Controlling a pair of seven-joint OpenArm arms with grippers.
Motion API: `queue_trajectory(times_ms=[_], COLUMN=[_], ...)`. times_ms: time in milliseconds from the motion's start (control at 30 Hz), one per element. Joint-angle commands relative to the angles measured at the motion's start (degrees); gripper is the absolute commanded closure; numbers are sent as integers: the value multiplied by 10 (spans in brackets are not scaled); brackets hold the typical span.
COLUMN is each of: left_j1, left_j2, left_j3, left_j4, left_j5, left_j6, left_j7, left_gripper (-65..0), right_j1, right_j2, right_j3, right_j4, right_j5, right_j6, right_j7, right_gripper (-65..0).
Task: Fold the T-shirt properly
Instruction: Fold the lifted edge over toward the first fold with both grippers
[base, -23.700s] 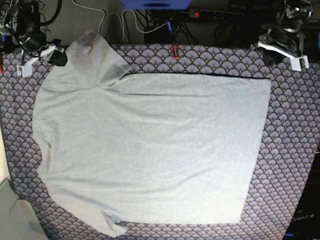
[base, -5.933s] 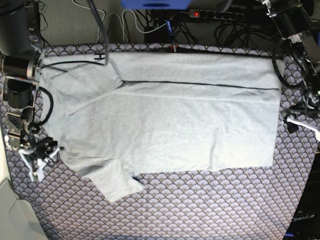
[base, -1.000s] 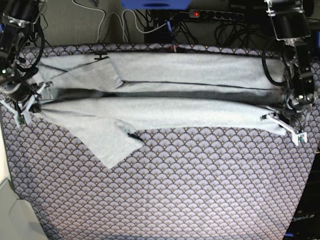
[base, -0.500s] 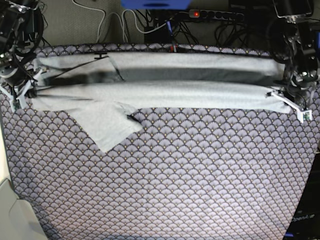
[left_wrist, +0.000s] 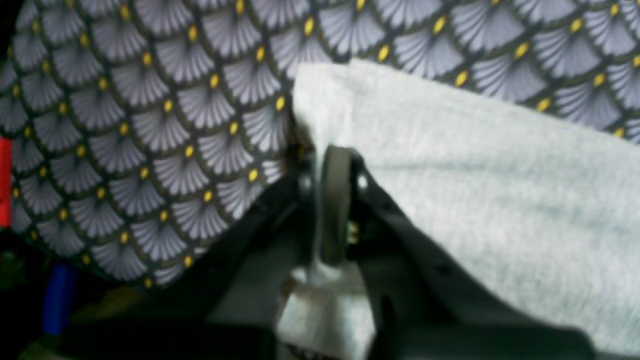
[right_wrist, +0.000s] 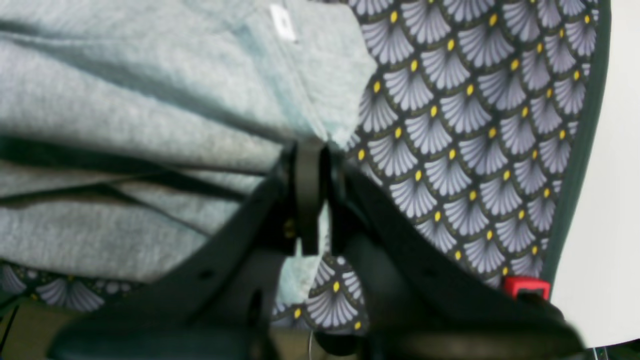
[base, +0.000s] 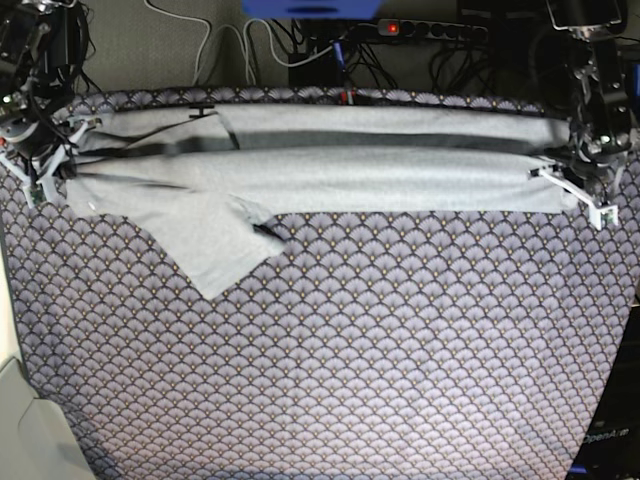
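Grey cotton fills about half of each wrist view, blurred up close, so the exact pinch points are hard to make out. The T-shirt (base: 320, 175) lies as a long folded band across the far part of the tablecloth (base: 340, 350), one sleeve spilling forward. The left gripper (left_wrist: 332, 165) and right gripper (right_wrist: 310, 155) each clamp narrowly on its ends.

T-shirt (base: 330, 180): plain light grey, soft cloth. It lies as a long thin band across the far part of the table, w/ the front edge folded up & back over the rest. A dark shadow line runs along the band. One short sleeve (base: 215, 250) sticks out flat toward the near side at the base view's left end. Both ends are pulled up a bit.
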Motion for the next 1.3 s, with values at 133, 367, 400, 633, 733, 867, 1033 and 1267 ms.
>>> queue_trajectory(times_ms=[133, 367, 400, 633, 733, 867, 1033, 1267], left_j1=[-5, -4, -4, 6, 7, 9, 10, 28], left_j2=[-13, -13, -13, -13, -13, -13, -13, -8], left_j3=[-6, -5, -7, -5, -7, -8, -9, -9], left_j4=[-10, -9, -9, -5, -5, -5, 13, 126], left_j5=[11, 11, 11, 10, 10, 10, 10, 10], left_j6=[8, 8, 8, 7, 7, 7, 7, 7], left_j7=[-10, -10, -10, -10, -10, -10, -10, 10], left_gripper=[-5, -200, -242, -403, -449, -458, -458, -458], right_j1=[-14, -19, -19, -19, -19, -13, 7, 78], right_j2=[12, 12, 12, 14, 12, 11, 13, 40], right_j3=[4, 7, 7, 20, 43, 77, 114, 33], right_j4=[8, 8, 8, 8, 8, 8, 11, 24], right_j5=[-5, -4, -4, -5, -4, -4, -3, -5], right_j6=[-5, -5, -5, -5, -5, -5, -5, -5], right_j7=[6, 3, 3, 3, 3, 2, 2, -39], right_gripper=[0, -26, -50, -228, -261, -270, -270, -269])
